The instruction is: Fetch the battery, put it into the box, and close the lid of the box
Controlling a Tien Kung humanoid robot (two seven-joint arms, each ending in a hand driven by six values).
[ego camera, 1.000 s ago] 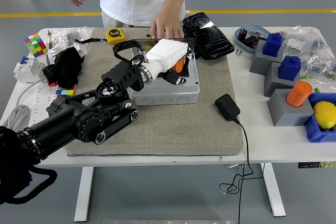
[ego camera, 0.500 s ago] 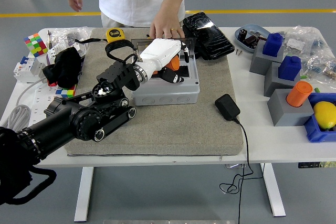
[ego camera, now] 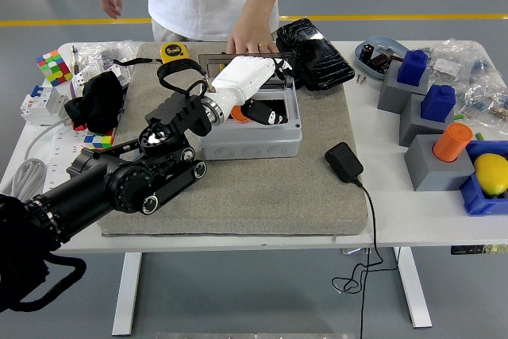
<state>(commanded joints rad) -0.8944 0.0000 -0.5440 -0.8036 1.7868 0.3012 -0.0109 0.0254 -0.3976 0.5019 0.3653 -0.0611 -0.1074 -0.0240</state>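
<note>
The grey box (ego camera: 252, 139) stands on the grey mat, and its dark lid (ego camera: 238, 61) is raised at the far side. An orange battery (ego camera: 238, 114) lies low inside the box at its left. My left hand (ego camera: 266, 109), white-backed with black fingers, reaches over and into the box from the left. Its fingers hang relaxed beside the battery and hold nothing. A person's hand (ego camera: 252, 37) rests on the lid's far edge. My right arm is out of view.
A yellow tape measure (ego camera: 175, 52) and a black pouch (ego camera: 313, 53) lie behind the box. A black adapter (ego camera: 344, 161) with its cable lies right of it. Grey blocks with blue and orange pieces (ego camera: 432, 117) stand at the right. A black cloth (ego camera: 99, 101) lies left.
My left hand has drawn back to the left over the box. The orange battery has gone from under the palm to the bottom of the box.
</note>
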